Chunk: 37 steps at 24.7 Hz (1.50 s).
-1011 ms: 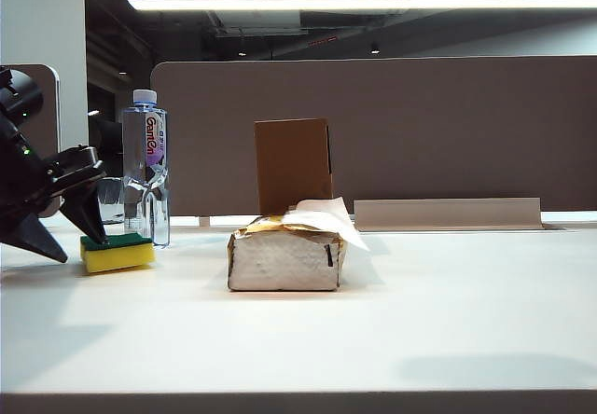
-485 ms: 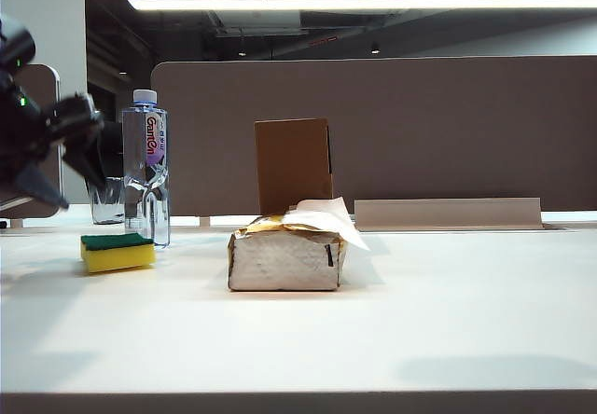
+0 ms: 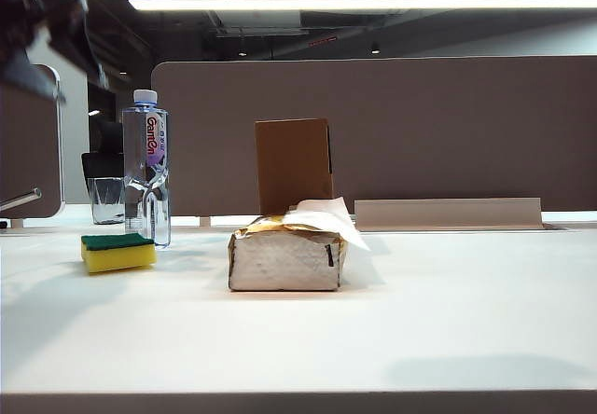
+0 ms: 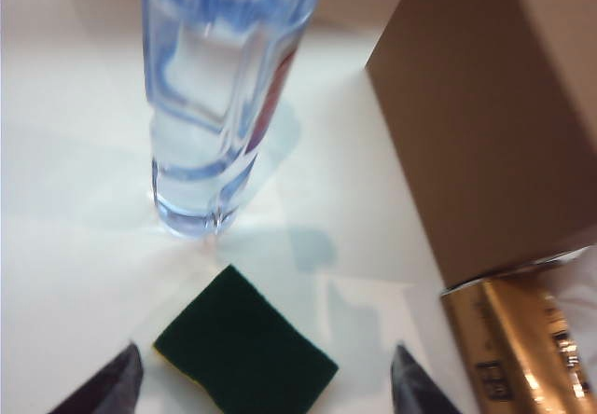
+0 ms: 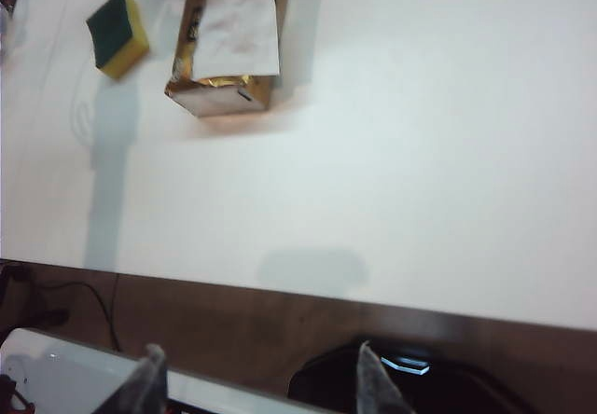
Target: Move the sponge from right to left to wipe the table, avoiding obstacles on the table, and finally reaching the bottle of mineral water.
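Left gripper (image 4: 266,386) and right gripper (image 5: 254,377), tips cropped, both spread, clasp nothing

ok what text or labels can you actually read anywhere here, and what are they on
"Ganten": red lettering running vertically on the label of the bottle of mineral water, which stands beside the sponge.
Small print above that word on the same label: too small to read.
Dark print on the gold end of the tissue pack: blurred, unreadable.
Cardboard box: plain, no text visible.
Left gripper and right gripper: no markings visible.
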### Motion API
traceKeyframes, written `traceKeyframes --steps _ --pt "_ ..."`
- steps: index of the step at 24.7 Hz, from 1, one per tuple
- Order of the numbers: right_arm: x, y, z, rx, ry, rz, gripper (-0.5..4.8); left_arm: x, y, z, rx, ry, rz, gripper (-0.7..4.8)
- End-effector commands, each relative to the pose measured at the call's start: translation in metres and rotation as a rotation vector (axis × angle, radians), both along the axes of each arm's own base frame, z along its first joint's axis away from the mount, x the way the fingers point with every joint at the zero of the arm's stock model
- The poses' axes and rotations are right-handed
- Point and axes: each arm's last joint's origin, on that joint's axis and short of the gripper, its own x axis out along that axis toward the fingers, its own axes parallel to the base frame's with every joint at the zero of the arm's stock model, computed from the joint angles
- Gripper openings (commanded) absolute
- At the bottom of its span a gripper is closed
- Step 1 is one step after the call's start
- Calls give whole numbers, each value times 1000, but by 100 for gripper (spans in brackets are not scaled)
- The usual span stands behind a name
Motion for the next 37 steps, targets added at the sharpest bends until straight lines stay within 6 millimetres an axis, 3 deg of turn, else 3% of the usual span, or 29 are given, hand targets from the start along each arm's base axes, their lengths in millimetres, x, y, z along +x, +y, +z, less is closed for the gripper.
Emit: traceKeyframes --steps 1,5,11,20,31,37 --pt "0 0 5 -17 -81 -6 261 -23 -2 28 6 -75 -10 342" --pt "0 -2 9 -74 -152 -22 261 -55 -4 60 13 -172 -10 342" --pt "-5 -6 10 -255 -238 -102 261 -121 -7 104 50 -329 36 342" --pt "-2 -6 21 -268 -373 -132 260 -193 -10 133 100 -478 133 342" --pt "0 -11 29 -349 -462 -277 260 -253 -10 143 148 -598 263 341" --pt "-8 -11 26 -340 -608 -322 209 -288 -12 113 147 -642 284 340"
